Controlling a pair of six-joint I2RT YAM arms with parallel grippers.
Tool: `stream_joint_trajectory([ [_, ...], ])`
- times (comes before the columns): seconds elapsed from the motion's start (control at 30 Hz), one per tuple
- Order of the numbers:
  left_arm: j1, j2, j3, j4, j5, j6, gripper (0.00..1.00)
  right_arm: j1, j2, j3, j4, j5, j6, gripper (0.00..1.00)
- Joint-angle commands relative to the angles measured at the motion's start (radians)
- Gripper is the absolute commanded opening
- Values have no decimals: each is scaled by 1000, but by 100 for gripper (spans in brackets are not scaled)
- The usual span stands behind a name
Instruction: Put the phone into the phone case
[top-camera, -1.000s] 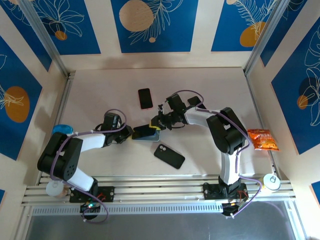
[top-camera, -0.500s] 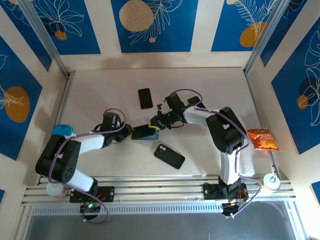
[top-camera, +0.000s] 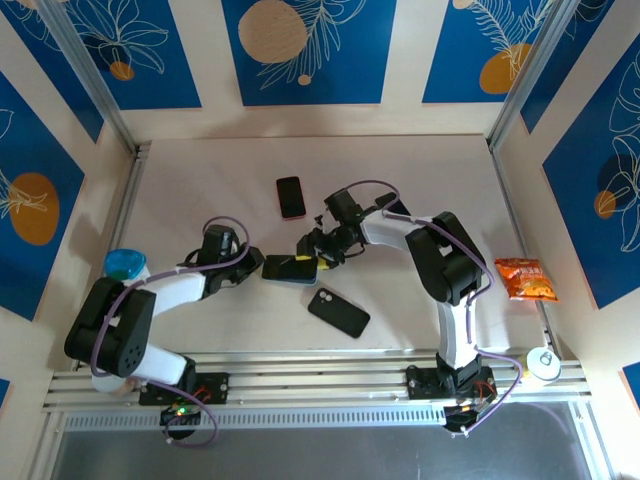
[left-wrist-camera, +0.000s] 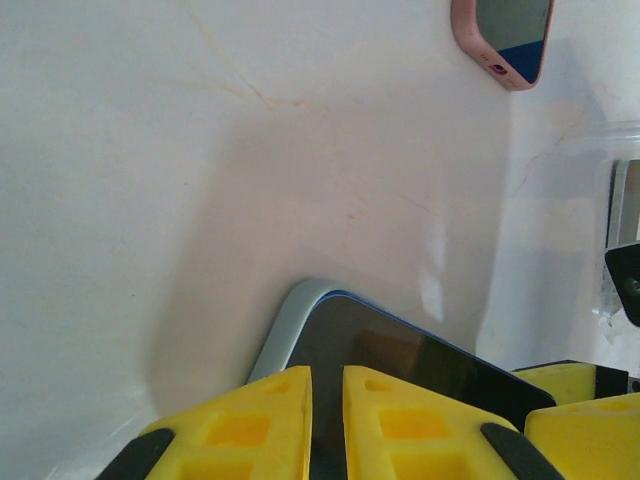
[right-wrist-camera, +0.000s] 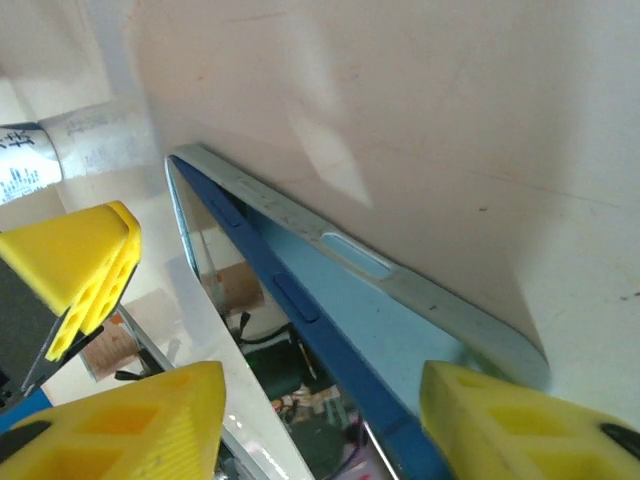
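The phone (top-camera: 288, 267), dark-screened with a blue rim, lies in the pale blue phone case (top-camera: 303, 280) at the table's middle. In the right wrist view the phone's blue edge (right-wrist-camera: 300, 310) stands a little above the case wall (right-wrist-camera: 400, 330). My right gripper (top-camera: 312, 247) is open, its yellow fingers (right-wrist-camera: 140, 420) standing wide on either side of that edge without gripping it. My left gripper (top-camera: 257, 268) is shut, a thin slit between its fingers. It rests over the left end of the phone's screen (left-wrist-camera: 400, 350), beside the case corner (left-wrist-camera: 285, 335).
A pink-cased phone (top-camera: 290, 196) lies farther back. A black phone (top-camera: 338, 312) lies nearer the arm bases. An orange snack packet (top-camera: 526, 279) sits at the right wall, and a blue-lidded cup (top-camera: 124, 264) at the left.
My right gripper has opened and let go of the phone. The phone and case now lie flatter and slightly farther left. The left gripper stays shut at their left end.
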Motion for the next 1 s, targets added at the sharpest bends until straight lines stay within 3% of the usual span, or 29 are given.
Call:
stream_joint_trajectory([
  [0.0,8,-36,-3,-36,-16,37,17,3,26,50,-93,9,-12,61],
  [0.97,6,-117,23,-134,-1,110,18,12,121,359,-395,148,-17,74],
])
